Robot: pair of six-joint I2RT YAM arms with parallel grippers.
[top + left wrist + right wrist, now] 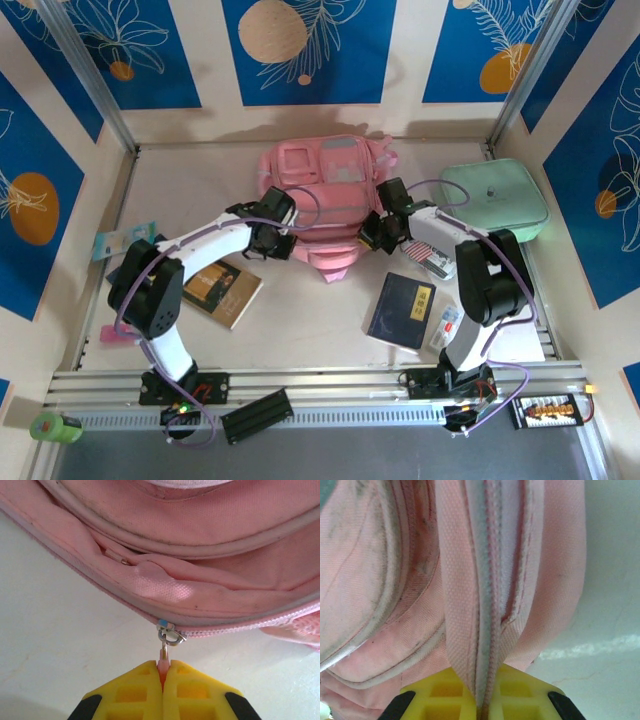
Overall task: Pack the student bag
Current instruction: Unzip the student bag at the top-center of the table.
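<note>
Yellow pads of the left gripper (162, 674) are pressed together on the pink zip pull (163, 661), which hangs off a small metal slider (168, 633) at the near edge of the student bag (200, 530). From that slider the closed zip line runs away to the right along the bag's rim; to the left I cannot tell whether the seam is parted.

On the right wrist camera, the right gripper (482, 702) is clamped on a fold of the bag's edge, the zip tape (486, 605) running straight up from between its pads.

From above, the student bag (320, 185) lies flat at the back middle of the desk (310, 330), its long axis front to back, with the left gripper (268, 240) at its near-left edge and the right gripper (378, 232) at its near-right. Both are touching it, so neither arm is nearer. The coming pull likely turns on the zip's line lying between the two grippers: one anchors the fabric while the other draws the slider along it.

Nothing is visible inside the bag. A brown book (222, 290) and a dark blue book (402, 310) lie on the desk nearer the arm bases, and a shut mint-green case (495, 198) sits just right of the bag.
</note>
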